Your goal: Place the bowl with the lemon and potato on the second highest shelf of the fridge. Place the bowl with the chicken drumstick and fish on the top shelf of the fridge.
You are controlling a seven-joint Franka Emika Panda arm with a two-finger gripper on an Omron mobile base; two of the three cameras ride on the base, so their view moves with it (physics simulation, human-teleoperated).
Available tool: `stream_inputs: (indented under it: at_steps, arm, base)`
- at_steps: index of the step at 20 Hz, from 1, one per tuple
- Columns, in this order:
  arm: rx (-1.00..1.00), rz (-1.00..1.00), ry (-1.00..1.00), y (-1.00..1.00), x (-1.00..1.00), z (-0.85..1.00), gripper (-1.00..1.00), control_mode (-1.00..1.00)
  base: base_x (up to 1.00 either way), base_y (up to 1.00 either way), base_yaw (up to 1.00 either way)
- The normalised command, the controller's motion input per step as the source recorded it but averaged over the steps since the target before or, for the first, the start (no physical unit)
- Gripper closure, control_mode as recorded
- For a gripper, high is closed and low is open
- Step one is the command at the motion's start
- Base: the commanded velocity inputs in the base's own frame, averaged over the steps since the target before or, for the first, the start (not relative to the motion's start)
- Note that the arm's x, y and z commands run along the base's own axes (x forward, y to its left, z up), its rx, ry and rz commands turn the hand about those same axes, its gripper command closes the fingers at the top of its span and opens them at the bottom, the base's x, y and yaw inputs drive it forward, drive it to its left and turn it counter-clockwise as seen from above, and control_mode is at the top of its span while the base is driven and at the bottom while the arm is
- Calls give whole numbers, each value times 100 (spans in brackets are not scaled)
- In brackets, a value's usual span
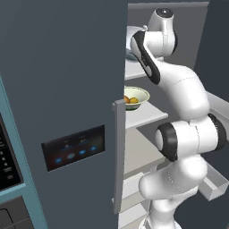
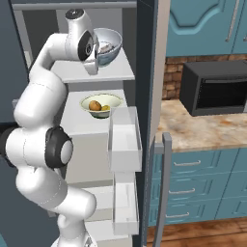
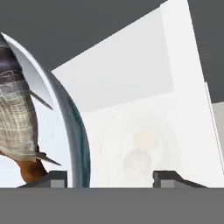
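Kitchen cabinets in teal line the right side of my right base view, with a black microwave on the speckled tabletop, and the open fridge stands straight ahead of my arm. On the top shelf I see the pale blue-grey bowl, tipped to one side near the shelf's right end. My hand view puts its curved rim close up, running between my two fingers; the silvery fish lies inside it, with the reddish-brown chicken drumstick poking out beneath the fish. My fingers stand apart on either side of that rim, one tip inside the bowl and the other outside, with the inside tip right at the rim and a clear gap only on the outside, so I read them as released and not clamping anything. One board down, on the second highest shelf, rests the cream bowl with the greenish rim, holding the tan potato and the lemon side by side. From the left base view I see that same cream bowl just past the edge of the dark fridge door, while my white arm reaches up toward the top shelf and hides most of the blue-grey bowl there.
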Motion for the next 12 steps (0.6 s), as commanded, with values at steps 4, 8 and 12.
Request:
stream_inputs:
  at_steps: [4, 8, 12]
  arm:
    - [-3, 2, -83, 22, -100, -52, -100, -100]
    - [-1, -4, -73, 26, -34, 47, -100, -100]
    - [-11, -4, -81, 14, -72, 25, -100, -100]
  base:
    - [0, 0, 0]
    - [0, 0, 0]
    - [0, 0, 0]
